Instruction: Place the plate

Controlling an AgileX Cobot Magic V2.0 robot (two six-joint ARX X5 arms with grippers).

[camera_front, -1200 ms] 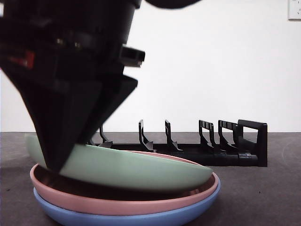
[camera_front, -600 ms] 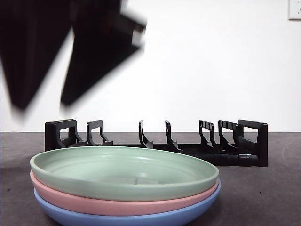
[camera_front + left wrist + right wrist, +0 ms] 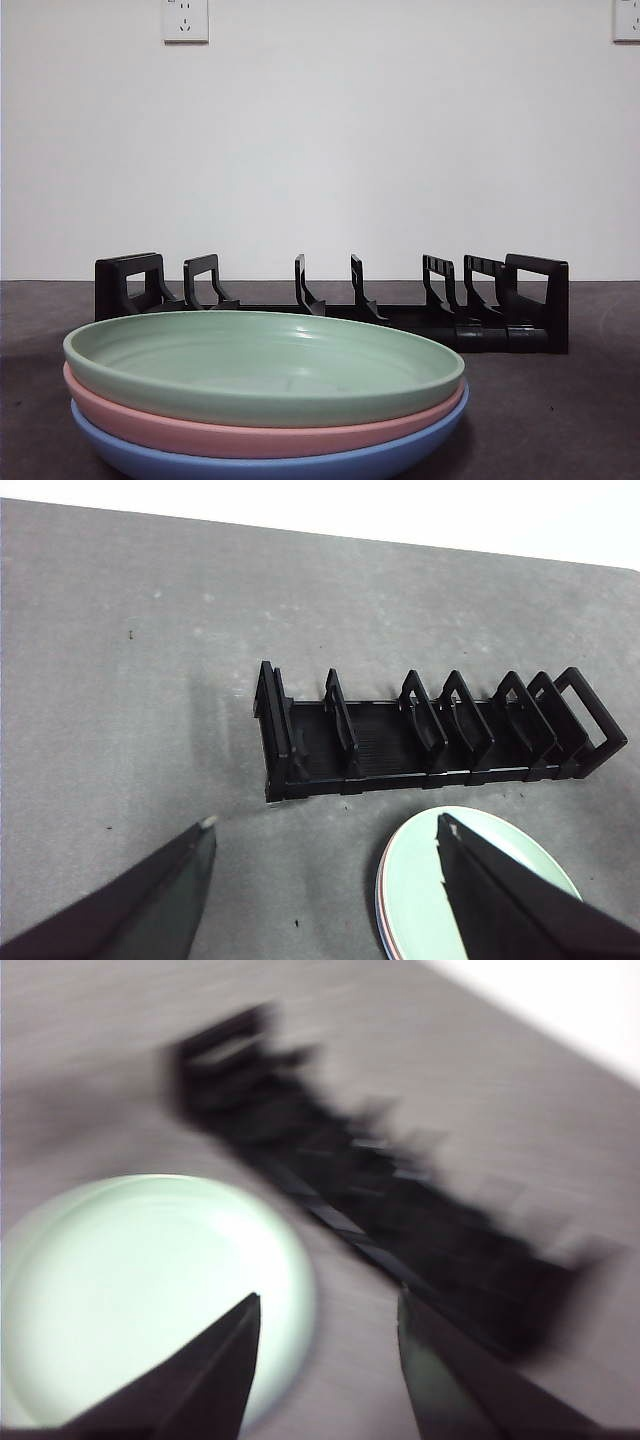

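A green plate (image 3: 265, 365) lies flat on top of a pink plate (image 3: 200, 432) and a blue plate (image 3: 300, 466) at the near edge of the table. Behind the stack stands an empty black slotted plate rack (image 3: 330, 305). No gripper shows in the front view. My left gripper (image 3: 326, 825) is open and empty, high above the table, with the rack (image 3: 420, 730) and the green plate (image 3: 415, 900) below it. My right gripper (image 3: 327, 1297) is open and empty above the green plate (image 3: 150, 1280) and the rack (image 3: 380, 1200); its view is blurred.
The dark grey table (image 3: 560, 420) runs back to a white wall with a power socket (image 3: 185, 18) high at the left. Bare table lies around the rack (image 3: 120, 680).
A gripper that held the green plate's left rim tilted has let it go and risen out of the front view. The green plate now lies level on the stack.
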